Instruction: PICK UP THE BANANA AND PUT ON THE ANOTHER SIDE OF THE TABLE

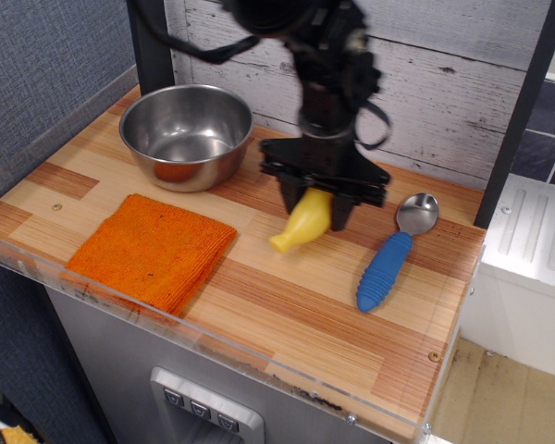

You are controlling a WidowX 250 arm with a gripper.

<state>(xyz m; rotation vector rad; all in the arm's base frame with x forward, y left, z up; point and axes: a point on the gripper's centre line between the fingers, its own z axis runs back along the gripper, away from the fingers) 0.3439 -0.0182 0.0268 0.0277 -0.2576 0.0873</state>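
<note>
The yellow toy banana (302,223) hangs tilted, stem end pointing down-left, just above or touching the striped wooden table (287,305) near its middle. My black gripper (317,200) comes down from above and is shut on the banana's thick upper end. The arm hides part of the back wall.
A steel bowl (186,135) stands at the back left. An orange cloth (151,250) lies at the front left. A blue-handled spoon (394,253) lies right of the banana. A clear acrylic rim (213,344) runs along the table's front edge.
</note>
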